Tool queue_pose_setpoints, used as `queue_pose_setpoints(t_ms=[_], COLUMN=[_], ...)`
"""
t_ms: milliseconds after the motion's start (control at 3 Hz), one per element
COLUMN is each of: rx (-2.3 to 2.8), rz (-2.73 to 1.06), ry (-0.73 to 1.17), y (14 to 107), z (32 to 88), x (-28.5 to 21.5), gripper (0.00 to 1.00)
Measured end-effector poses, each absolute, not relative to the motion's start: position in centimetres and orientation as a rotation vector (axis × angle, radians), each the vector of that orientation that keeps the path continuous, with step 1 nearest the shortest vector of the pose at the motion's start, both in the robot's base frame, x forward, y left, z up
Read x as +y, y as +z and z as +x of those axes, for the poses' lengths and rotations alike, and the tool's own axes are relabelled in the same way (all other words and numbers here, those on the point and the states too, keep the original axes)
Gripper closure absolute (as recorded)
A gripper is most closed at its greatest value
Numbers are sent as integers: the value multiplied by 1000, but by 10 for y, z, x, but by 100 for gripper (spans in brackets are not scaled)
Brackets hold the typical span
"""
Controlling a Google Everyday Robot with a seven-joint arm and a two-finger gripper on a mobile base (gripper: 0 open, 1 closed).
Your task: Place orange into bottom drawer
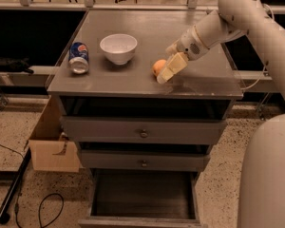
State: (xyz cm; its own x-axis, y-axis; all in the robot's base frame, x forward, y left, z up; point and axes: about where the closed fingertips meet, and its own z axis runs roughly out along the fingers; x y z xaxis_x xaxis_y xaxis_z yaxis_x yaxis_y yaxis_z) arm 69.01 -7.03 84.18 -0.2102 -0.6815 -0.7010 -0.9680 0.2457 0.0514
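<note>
The orange [156, 66] lies on the grey cabinet top [133, 82], right of centre near the front edge. My gripper [167, 71] has come down from the upper right and sits against the orange's right side, hiding part of it. The bottom drawer [141, 220] is pulled out below the two upper drawers. Its dark interior holds nothing that I can see.
A white bowl [118, 48] and a blue soda can [78, 57] lying on its side are on the left of the cabinet top. A cardboard box [52, 148] stands on the floor at the left, with a black cable nearby. My white body [270, 175] fills the lower right.
</note>
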Motion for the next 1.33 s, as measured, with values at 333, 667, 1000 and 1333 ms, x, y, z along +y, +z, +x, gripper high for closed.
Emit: queue_pose_setpoints(t_ms=[333,667,1000,1333], rx=[1969,1969,1969,1969], rz=[-1498,-1499,-1499,-1499], ry=[673,673,673,673], y=[842,842,842,842], z=[690,690,690,690], x=[-70,-70,-70,-70], gripper=[0,17,40,71])
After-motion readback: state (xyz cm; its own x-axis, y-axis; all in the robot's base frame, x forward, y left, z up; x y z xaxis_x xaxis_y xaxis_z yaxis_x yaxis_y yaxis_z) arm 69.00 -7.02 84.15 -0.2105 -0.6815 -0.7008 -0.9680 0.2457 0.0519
